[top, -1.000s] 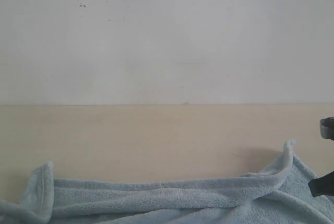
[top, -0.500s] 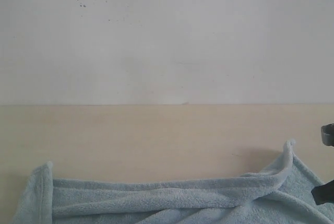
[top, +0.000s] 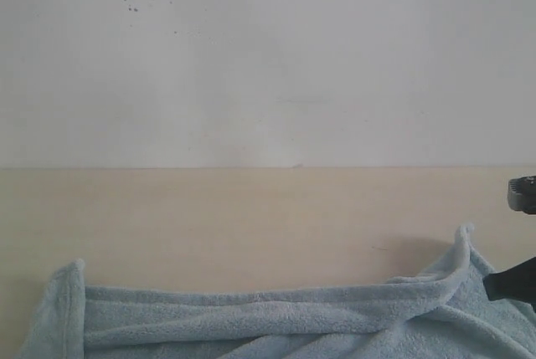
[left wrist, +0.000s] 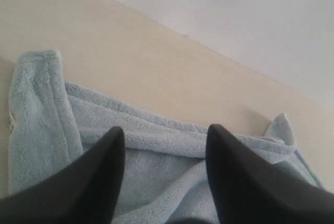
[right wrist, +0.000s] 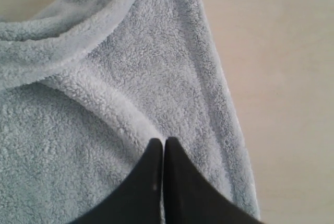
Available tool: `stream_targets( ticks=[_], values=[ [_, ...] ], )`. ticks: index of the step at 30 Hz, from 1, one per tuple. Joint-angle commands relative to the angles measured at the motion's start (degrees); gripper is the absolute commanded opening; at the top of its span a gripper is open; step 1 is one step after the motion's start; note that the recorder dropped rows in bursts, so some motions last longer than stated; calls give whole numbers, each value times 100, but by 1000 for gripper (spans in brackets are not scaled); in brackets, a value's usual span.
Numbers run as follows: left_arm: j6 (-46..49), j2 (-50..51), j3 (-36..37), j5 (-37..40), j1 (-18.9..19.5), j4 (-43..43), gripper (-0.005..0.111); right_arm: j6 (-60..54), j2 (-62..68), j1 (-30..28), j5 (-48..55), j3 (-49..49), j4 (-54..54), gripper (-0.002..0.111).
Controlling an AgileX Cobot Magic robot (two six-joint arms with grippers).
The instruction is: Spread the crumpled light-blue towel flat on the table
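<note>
Pale-blue terry cloth fills the 6 o'clock strip of the exterior view. Your towel lies on the beige table, running from about 7 o'clock to 5 o'clock and cut off by the frame's edge. It is not flat. A long rolled fold runs along its far edge, the corner at 7 o'clock is turned over on itself into a thick band, and the corner toward 4 o'clock stands up in a small peak. Bare table stretches beyond it toward 12 o'clock, up to the white wall.

Your left gripper is about half open, its two dark fingers well apart with nothing between them. It is over the towel's rumpled middle, with the rolled fold just beyond the fingertips. You cannot tell from the wrist view whether the tips touch the cloth. A small white label shows at the edge of the turned-over corner.

Your right gripper is fully closed, finger against finger. Its tips are held above the towel, over a raised ridge of cloth, near the hemmed border. No cloth shows between the fingers, so you cannot tell whether they pinch a thin fold. In the exterior view this gripper is a dark shape at the 4 o'clock edge, just beside the peaked corner.
</note>
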Motion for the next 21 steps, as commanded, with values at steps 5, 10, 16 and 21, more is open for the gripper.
stream_targets(
  ticks=[5,10,16,21],
  values=[
    [705,2312,-1267,796,-14,637,46,-236,-36,12,-71,-7,209,0],
    [1222,3813,-1929,1391,223,649,45,-236,-36,12,-71,-7,232,0],
    [1482,4997,-2401,-585,1247,611,24,-236,-36,12,-44,-7,321,0],
    [1593,5301,-2704,-1533,2190,589,29,-272,-36,12,-122,-7,435,0]
  ],
)
